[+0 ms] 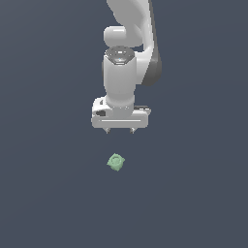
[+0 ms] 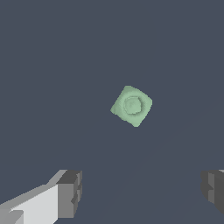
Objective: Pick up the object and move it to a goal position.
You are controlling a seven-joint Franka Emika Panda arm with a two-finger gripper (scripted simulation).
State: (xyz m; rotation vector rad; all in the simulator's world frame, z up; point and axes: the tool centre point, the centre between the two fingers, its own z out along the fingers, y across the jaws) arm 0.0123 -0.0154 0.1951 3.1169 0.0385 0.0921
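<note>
The object (image 1: 116, 162) is a tiny pale green blocky piece with a round ring mark on top. It lies on the dark grey floor, turned at an angle. It also shows in the wrist view (image 2: 131, 106). My gripper (image 1: 120, 131) hangs on the white arm just above and beyond the object, not touching it. Its two short fingertips (image 1: 108, 130) stand apart. In the wrist view the two grey fingers (image 2: 70, 194) are wide apart with nothing between them, and the gripper (image 2: 142, 192) is open and empty.
The floor (image 1: 48, 193) is a plain dark grey surface all around. The white arm (image 1: 128, 43) rises behind the gripper. No other objects show in either view.
</note>
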